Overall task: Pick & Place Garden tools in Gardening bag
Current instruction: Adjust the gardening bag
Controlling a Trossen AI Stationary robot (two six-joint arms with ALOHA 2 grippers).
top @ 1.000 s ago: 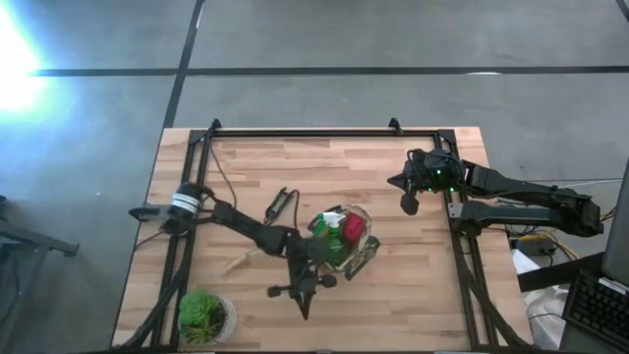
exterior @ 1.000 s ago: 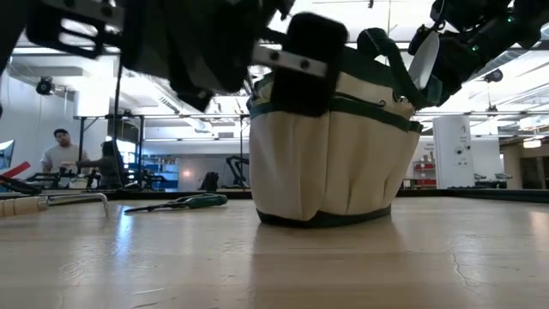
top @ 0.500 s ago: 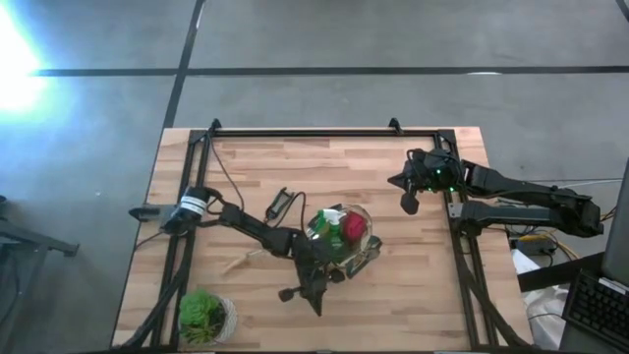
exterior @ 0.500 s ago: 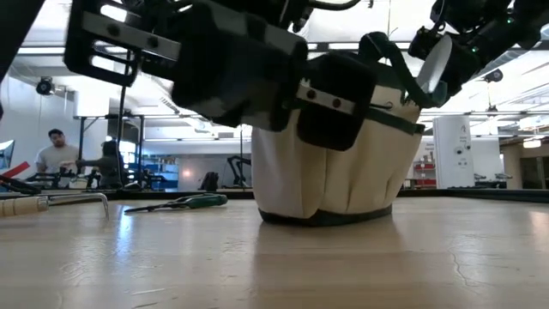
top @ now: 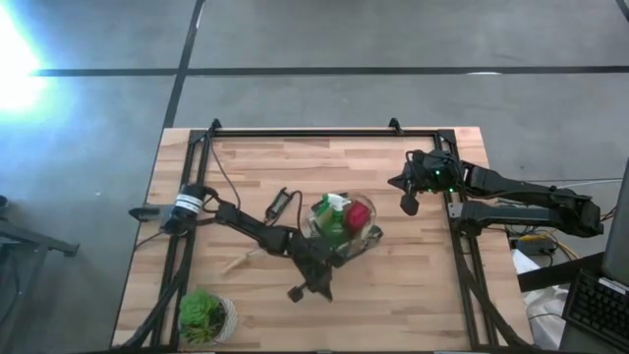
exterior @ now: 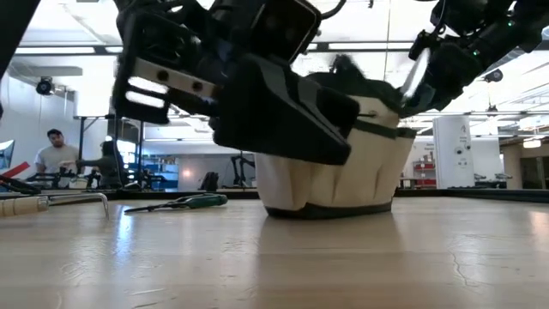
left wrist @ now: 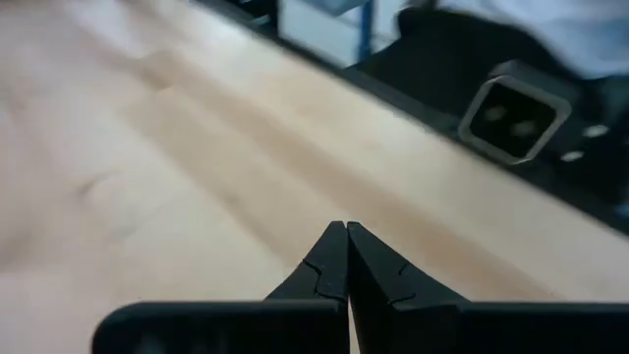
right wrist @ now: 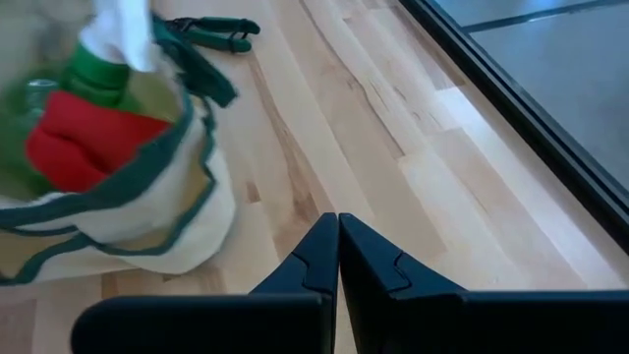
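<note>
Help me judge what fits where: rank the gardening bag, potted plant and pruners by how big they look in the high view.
1. Gardening bag, largest, though the left arm covers part of it.
2. Potted plant, a little smaller.
3. Pruners, clearly smallest: thin and dark.
All sit on the table under the overhead camera, so nearness hardly skews this.

A: What sort of place is this?

B: A robotics lab or workshop, in a large open hall. The wooden bench (top: 324, 167), topped by a black metal frame (top: 295, 132), sits on a bare grey concrete floor (top: 344, 39) marked with dark lines.

A: And beyond the bench?

B: The low view shows a high ceiling with strip lights (exterior: 51, 50), metal racks and more workstations. A person (exterior: 57, 154) sits at a far desk, and a white cabinet (exterior: 453, 151) stands at the other side.
</note>
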